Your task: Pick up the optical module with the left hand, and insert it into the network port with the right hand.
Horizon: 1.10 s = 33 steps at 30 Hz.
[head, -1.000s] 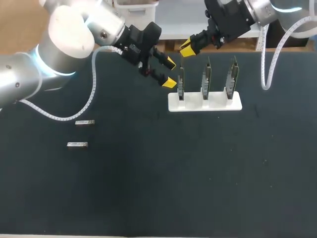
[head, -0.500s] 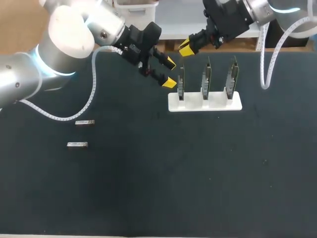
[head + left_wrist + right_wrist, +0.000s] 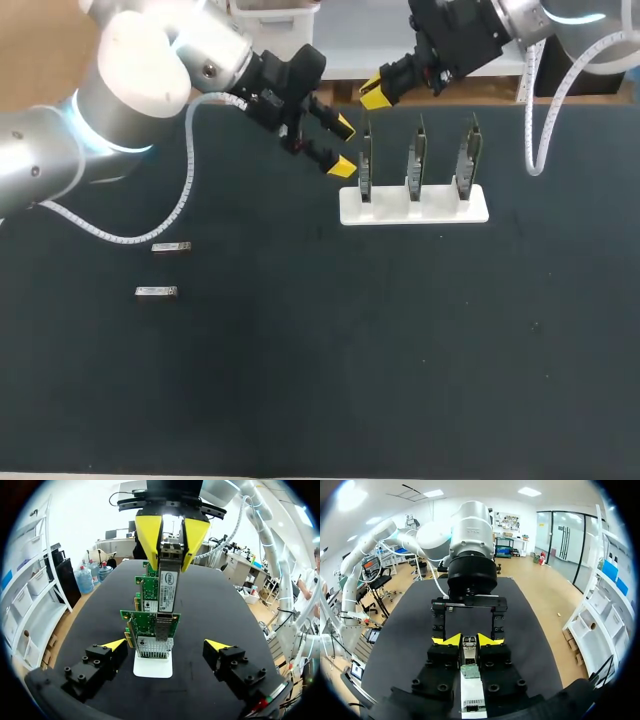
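Dark tabletop [image 3: 400, 350] reaching the left and right frame edges in the overhead view, with a broad open stretch across the lower half and the right side. White stand [image 3: 440, 208] in the upper middle, just right of centre, carrying three cards [image 3: 417, 160] upright in a row. Two spare modules [image 3: 171, 247] lying flat at the left, one above the other, well apart from the stand.

Left arm [image 3: 140, 70] entering from the upper left, bent across toward the stand. Left gripper [image 3: 343, 147] spread wide, holding nothing, hovering just left of the leftmost card [image 3: 366, 165] and apart from it. Right arm [image 3: 520, 20] entering from the upper right corner, angled down and to the left. Right gripper [image 3: 374, 93] poised above the leftmost card, near the far edge of the tabletop, pinching the optical module [image 3: 167, 582] from both sides.

In the left wrist view: optical module hanging straight down from the yellow tips of the right gripper, ahead of the left gripper and centred between its spread fingers, in line with the nearest card. Lower end of the module meeting the network port [image 3: 162, 628] on that card. Unclear whether seated in the port or only touching it.

In the right wrist view: module held between the two yellow tips, card and white stand directly beneath, left arm facing from beyond.
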Each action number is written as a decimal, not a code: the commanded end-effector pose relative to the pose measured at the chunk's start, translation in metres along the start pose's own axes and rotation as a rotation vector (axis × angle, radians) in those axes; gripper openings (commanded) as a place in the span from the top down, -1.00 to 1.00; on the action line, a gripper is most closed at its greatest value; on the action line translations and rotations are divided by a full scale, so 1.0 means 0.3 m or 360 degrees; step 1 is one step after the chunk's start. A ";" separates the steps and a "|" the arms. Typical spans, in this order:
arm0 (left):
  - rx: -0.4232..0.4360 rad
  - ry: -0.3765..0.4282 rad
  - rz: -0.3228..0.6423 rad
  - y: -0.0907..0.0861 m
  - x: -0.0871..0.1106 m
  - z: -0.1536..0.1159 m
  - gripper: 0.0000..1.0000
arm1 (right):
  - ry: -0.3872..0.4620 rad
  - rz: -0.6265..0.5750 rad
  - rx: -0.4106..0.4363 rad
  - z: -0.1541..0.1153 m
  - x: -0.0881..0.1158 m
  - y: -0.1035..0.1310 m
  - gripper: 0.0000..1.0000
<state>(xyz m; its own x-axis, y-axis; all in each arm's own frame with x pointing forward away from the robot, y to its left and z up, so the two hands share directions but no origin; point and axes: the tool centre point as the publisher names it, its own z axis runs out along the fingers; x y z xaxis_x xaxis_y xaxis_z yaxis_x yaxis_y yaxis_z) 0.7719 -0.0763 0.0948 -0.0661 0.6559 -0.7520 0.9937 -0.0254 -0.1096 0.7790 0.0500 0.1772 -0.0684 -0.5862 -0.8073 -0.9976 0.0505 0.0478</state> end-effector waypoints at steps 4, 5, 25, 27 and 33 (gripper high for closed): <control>0.0003 0.0006 -0.0002 0.005 -0.002 0.001 -1.00 | 0.0004 0.0004 0.0000 0.003 0.007 -0.006 1.00; 0.0003 0.0006 -0.0002 0.005 -0.002 0.001 -1.00 | 0.0008 0.0003 -0.0002 0.003 0.009 -0.007 1.00; 0.0003 0.0006 -0.0002 0.005 -0.002 0.001 -1.00 | 0.0044 0.0022 -0.0027 0.018 0.037 -0.013 1.00; 0.0003 0.0006 -0.0002 0.005 -0.002 0.001 -1.00 | 0.0049 0.0026 -0.0032 0.022 0.040 -0.012 1.00; 0.0003 0.0006 -0.0002 0.005 -0.002 0.001 -1.00 | 0.0060 0.0038 -0.0040 0.033 0.051 -0.011 1.00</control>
<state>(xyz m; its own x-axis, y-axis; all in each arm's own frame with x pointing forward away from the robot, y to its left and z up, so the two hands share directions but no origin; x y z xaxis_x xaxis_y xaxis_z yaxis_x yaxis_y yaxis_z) 0.7719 -0.0763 0.0947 -0.0661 0.6559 -0.7520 0.9937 -0.0254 -0.1096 0.7789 0.0478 0.1601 -0.0908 -0.6137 -0.7843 -0.9958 0.0477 0.0779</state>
